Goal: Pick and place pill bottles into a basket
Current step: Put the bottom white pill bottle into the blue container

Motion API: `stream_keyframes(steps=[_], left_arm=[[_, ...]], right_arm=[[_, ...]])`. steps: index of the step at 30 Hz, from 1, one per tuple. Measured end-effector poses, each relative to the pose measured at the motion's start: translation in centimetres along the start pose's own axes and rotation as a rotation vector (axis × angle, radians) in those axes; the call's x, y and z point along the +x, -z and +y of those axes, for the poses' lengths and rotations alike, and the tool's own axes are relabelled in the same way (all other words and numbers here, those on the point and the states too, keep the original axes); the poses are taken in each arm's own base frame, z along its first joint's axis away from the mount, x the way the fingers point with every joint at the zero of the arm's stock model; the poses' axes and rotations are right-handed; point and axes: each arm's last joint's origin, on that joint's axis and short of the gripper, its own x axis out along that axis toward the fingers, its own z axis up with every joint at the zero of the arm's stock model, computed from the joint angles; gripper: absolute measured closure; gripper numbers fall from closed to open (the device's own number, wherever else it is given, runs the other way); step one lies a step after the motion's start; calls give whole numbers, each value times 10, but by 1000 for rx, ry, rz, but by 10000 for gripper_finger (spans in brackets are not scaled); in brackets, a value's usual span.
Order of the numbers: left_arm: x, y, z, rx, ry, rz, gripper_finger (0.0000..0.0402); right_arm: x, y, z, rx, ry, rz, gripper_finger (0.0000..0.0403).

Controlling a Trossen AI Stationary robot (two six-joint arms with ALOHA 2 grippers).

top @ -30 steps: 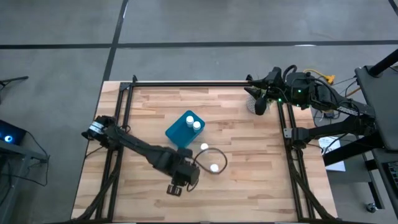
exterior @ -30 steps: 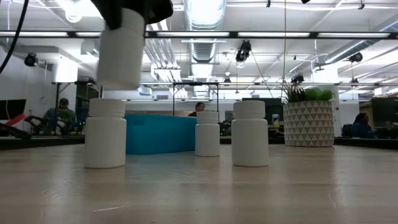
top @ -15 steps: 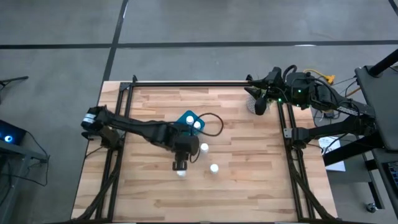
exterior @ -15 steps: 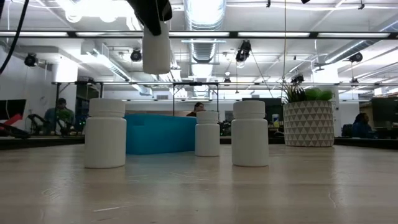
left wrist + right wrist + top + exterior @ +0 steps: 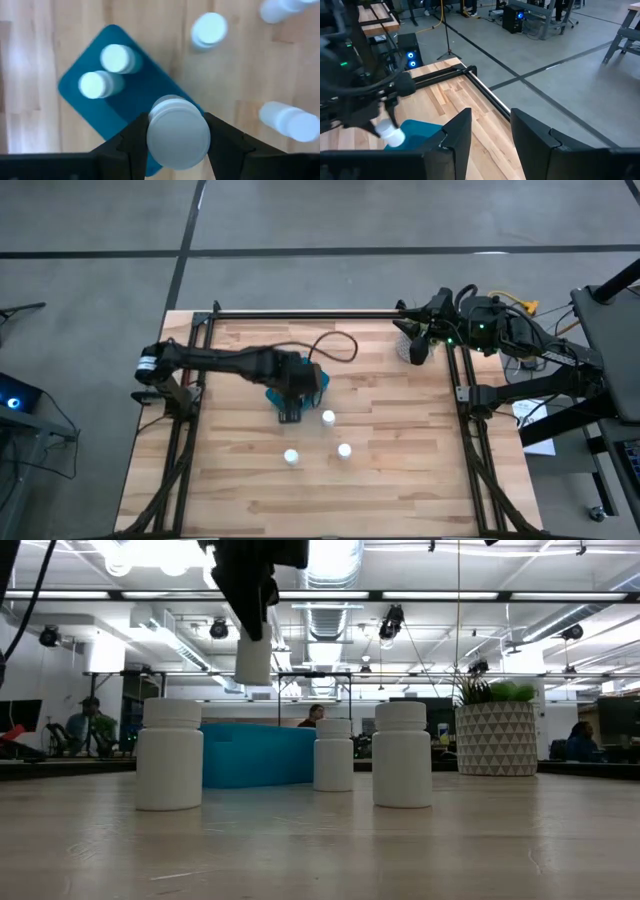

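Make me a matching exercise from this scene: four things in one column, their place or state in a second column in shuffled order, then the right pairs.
Things:
1. left tool
2. right tool
3. basket
4. plant pot

Places or states:
A. holds two bottles
B. stands at the table's right edge
C. above the basket, shut on a pill bottle
D. empty, parked at the table's far right corner

Pairs: 1-C, 2-D, 3-A, 4-B

Wooden table (image 5: 380,480), light planks, black frame rails along the edges. Teal basket (image 5: 273,395) near centre-left. Three white pill bottles (image 5: 344,450) stand on bare wood just beside it. White plant pot (image 5: 404,347) at far right edge.
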Motion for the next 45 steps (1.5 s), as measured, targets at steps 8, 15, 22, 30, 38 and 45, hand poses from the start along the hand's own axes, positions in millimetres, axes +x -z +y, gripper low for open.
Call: stream_keyframes(steps=[8, 15, 22, 30, 38, 45], left_arm=[[14, 0, 31, -54, -9, -5, 256], [33, 10, 42, -91, -1, -5, 256], [50, 21, 53, -112, 12, -18, 256], [62, 30, 60, -143, 7, -50, 256], [75, 36, 65, -136, 2, -51, 256], [88, 43, 66, -145, 14, -66, 256]], right_arm=[[0, 0, 0, 0, 0, 0, 266], [0, 0, 0, 0, 0, 0, 273], [0, 0, 0, 1, 0, -2, 273], [0, 0, 0, 1, -1, -3, 266], [0, -1, 0, 1, -1, -5, 275], [0, -1, 0, 2, -1, -5, 271]])
